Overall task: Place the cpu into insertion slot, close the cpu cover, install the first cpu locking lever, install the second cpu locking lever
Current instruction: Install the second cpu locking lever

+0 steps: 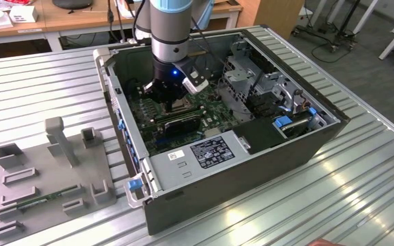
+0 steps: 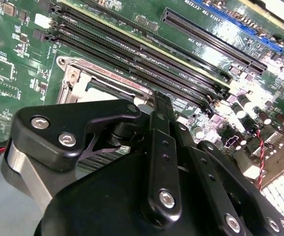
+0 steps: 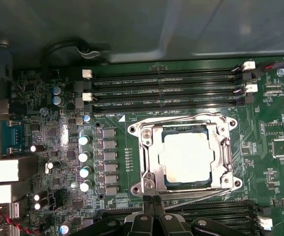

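Observation:
The cpu (image 3: pixel 188 157), a pale metal square, lies in the insertion slot (image 3: pixel 233 147) on the green motherboard. The cpu cover (image 3: pixel 149 162) lies flat over it and frames its top. One wire locking lever (image 3: pixel 181 117) runs along the socket edge beside the memory slots. The other lever (image 3: pixel 201 195) runs slanted along the opposite edge. My gripper (image 3: pixel 151 205) is shut, its tips right at that slanted lever's end; whether they pinch it I cannot tell. In the second wrist view the shut gripper (image 2: pixel 160 101) hangs over the socket (image 2: pixel 78 73). In the exterior view the gripper (image 1: pixel 173 102) reaches down into the open computer case.
Long black memory slots (image 3: pixel 161 83) flank the socket, and a row of capacitors (image 3: pixel 85 157) stands on another side. Case walls, a drive cage (image 1: pixel 252 77) and the power supply (image 1: pixel 204 151) hem in the board. A grey parts fixture (image 1: pixel 46 174) sits at the exterior view's left.

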`<move>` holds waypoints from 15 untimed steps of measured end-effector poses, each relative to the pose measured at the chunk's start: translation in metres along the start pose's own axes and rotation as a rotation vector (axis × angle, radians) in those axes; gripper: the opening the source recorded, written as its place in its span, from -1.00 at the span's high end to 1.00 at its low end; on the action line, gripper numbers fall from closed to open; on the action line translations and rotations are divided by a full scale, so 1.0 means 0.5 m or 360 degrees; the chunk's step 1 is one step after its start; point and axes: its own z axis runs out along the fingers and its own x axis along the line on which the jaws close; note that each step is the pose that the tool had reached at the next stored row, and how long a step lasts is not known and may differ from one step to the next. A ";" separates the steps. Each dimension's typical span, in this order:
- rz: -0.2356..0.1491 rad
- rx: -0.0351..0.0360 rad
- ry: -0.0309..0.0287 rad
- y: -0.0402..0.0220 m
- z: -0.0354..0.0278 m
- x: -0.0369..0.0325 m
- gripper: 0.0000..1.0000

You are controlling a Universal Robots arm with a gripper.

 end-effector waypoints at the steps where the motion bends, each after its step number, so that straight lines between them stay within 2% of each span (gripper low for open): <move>1: 0.0000 0.0000 0.00001 0.000 0.001 0.000 0.79; 15: 0.0009 0.0000 -0.00004 0.000 0.011 0.008 0.79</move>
